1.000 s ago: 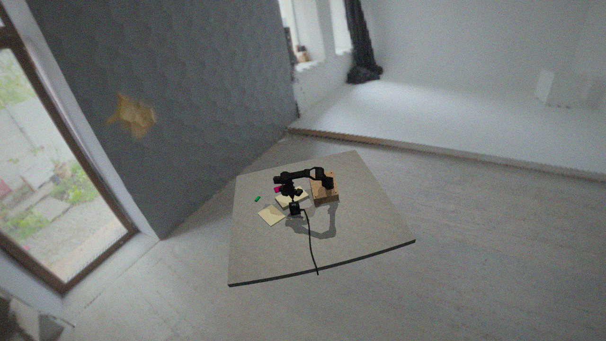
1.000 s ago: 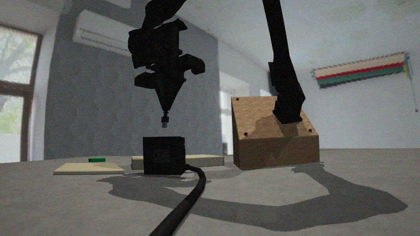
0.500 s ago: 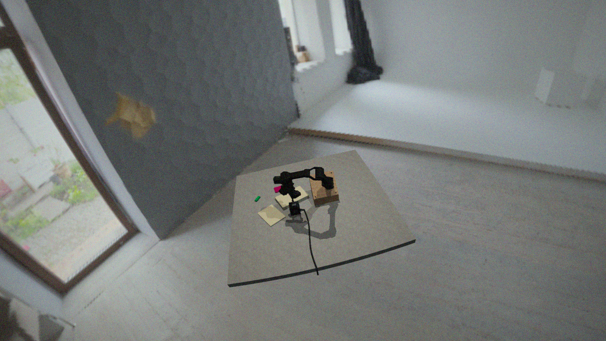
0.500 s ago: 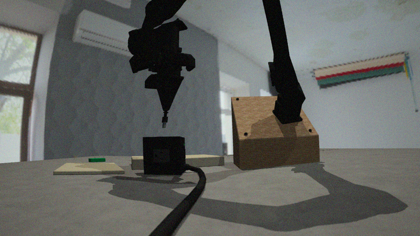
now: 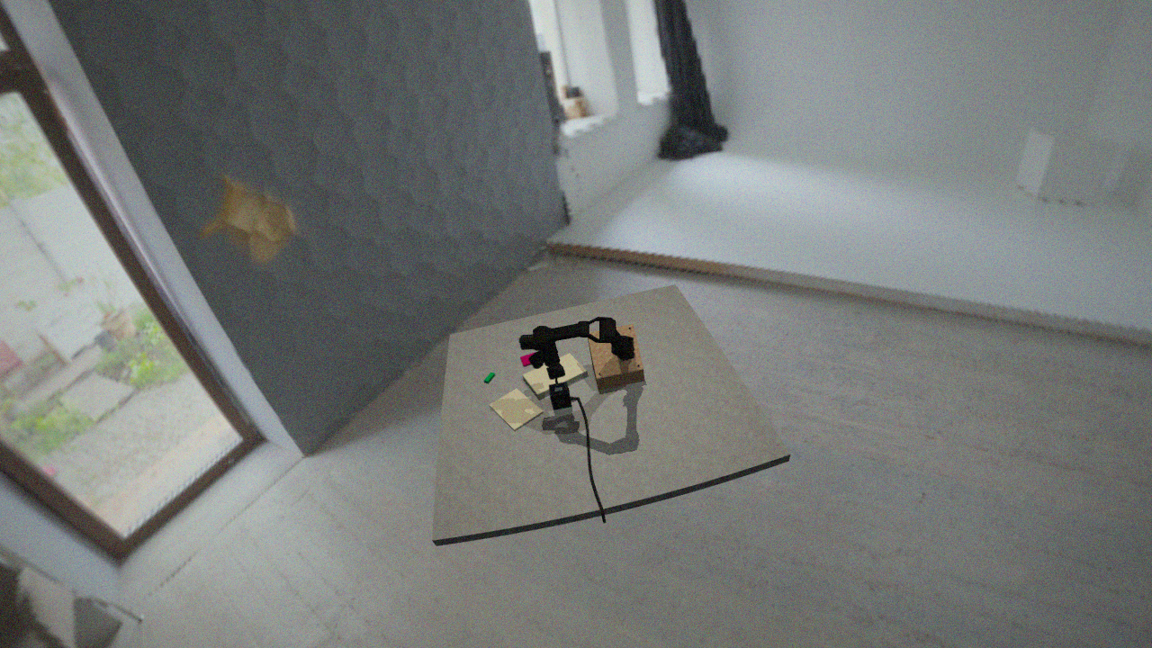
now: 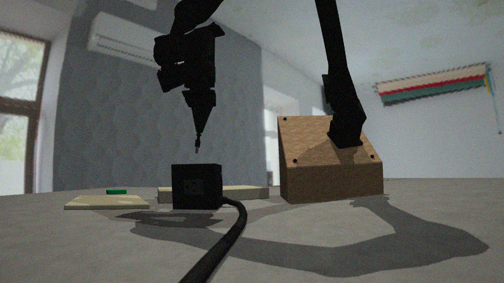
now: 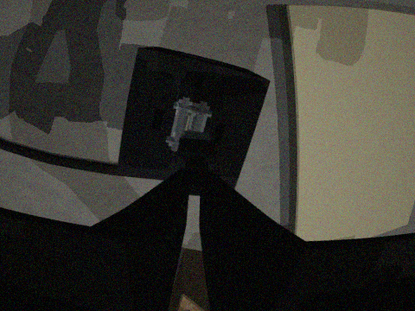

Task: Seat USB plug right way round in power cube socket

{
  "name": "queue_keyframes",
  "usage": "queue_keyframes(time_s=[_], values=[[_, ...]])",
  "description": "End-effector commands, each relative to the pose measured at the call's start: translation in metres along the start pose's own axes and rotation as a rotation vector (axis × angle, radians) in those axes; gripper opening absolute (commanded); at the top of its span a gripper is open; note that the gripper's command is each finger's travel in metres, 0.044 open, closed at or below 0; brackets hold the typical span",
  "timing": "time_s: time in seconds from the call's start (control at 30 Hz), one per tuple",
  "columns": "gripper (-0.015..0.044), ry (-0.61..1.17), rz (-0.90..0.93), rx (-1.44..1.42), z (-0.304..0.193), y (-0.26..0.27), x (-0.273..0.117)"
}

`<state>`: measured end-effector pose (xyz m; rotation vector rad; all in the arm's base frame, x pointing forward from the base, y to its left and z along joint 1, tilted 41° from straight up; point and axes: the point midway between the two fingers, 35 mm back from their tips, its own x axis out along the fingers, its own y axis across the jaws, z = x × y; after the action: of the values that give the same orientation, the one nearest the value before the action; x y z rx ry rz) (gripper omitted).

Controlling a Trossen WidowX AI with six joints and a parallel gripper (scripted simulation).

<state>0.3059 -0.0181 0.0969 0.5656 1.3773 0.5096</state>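
My gripper (image 6: 198, 133) (image 7: 195, 182) is shut on the USB plug (image 6: 197, 142) (image 7: 196, 149), a small black body with a pale metal tip pointing down. The plug is out of the socket and hangs above the power cube (image 5: 559, 396) (image 6: 196, 187) (image 7: 235, 108), a black box. In the exterior view a gap shows between the plug's tip and the cube's top, and the plug leans slightly. In the wrist view a pale metal outline shows over the cube's top, partly hidden by the plug; socket rim and plug tip are hard to tell apart there.
A black cable (image 5: 589, 451) (image 6: 216, 255) (image 7: 52, 157) runs from the cube over the table edge. Cream slabs (image 5: 516, 409) (image 6: 103, 202) (image 7: 350, 130) lie nearby. A green piece (image 5: 489, 377) (image 6: 116, 191) and a magenta piece (image 5: 527, 359) lie farther off. The arm stands on a wooden block (image 5: 616, 372) (image 6: 332, 178).
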Motion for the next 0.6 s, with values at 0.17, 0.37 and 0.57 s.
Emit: queue_keyframes(time_s=[0.17,0.37,0.57], values=[[0.0000,-0.001,-0.001,0.222,0.0000,-0.0002,0.0001],[0.0000,-0.001,-0.001,0.379,0.0000,-0.0002,0.0001],[0.0000,-0.001,-0.001,0.536,0.0000,-0.0002,0.0001]])
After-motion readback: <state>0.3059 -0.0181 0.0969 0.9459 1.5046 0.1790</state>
